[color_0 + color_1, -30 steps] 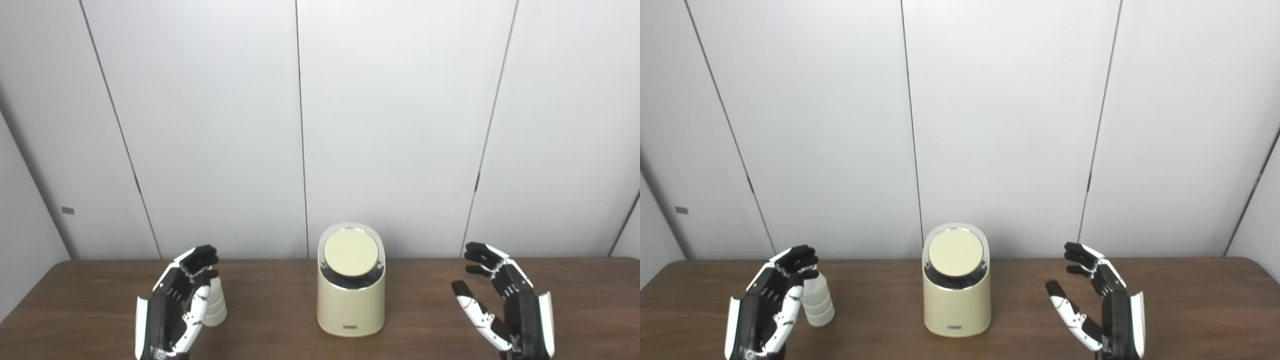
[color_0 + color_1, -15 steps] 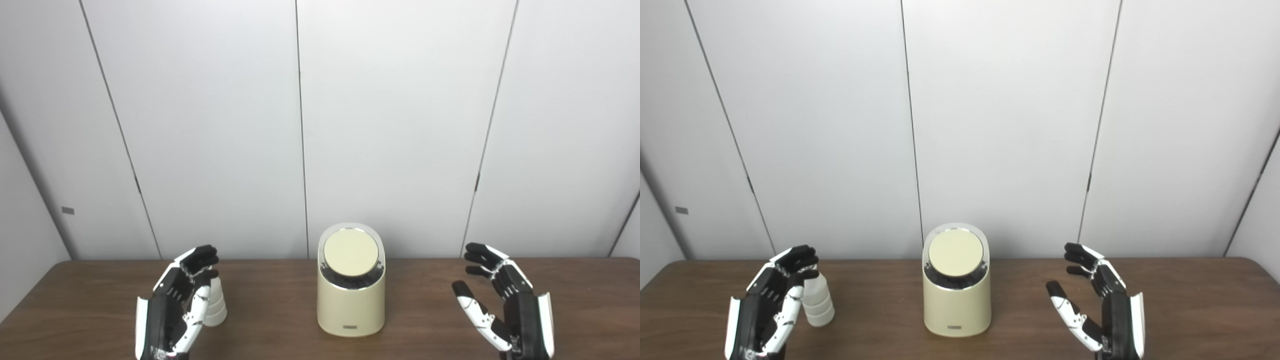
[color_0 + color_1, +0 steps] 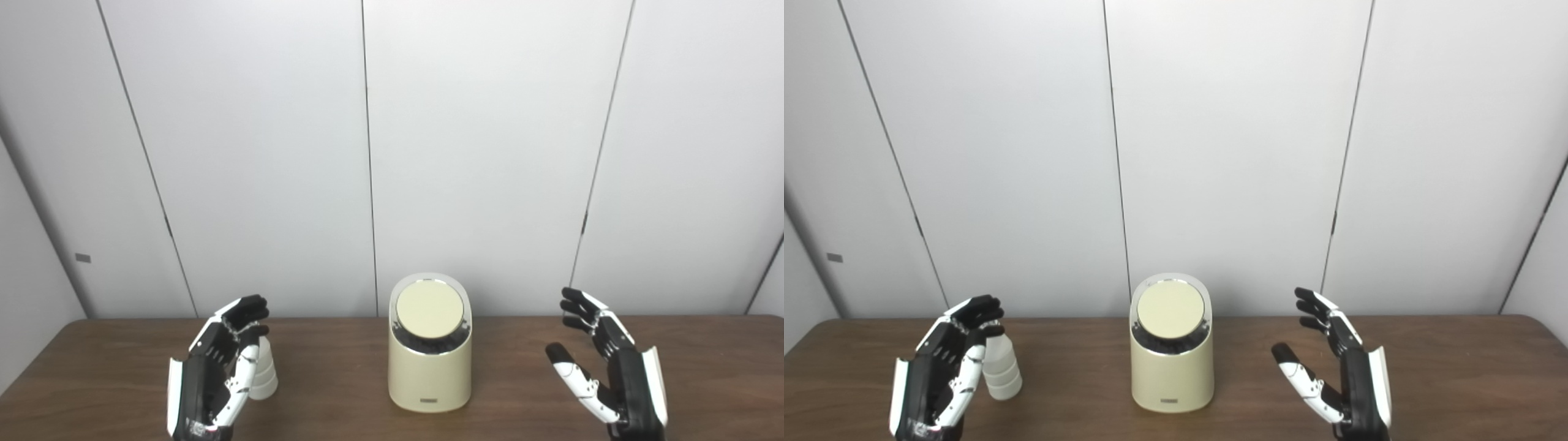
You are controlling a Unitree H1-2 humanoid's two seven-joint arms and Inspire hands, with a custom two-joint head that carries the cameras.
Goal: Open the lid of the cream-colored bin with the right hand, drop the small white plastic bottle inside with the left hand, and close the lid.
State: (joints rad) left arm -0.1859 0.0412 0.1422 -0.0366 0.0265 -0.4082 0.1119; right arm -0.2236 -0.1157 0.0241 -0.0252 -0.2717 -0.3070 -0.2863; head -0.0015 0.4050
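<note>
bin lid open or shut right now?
Shut. The round cream lid sits flush in the bin's slanted top ring, with no opening visible. The right robot hand is apart from it, not touching.

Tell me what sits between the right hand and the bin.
Nothing: only bare brown table lies between the right hand and the cream bin, whose lid is shut. Both eye views show that gap.

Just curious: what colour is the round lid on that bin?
Cream, like the bin's body; the round lid shows best in the right eye view.
</note>
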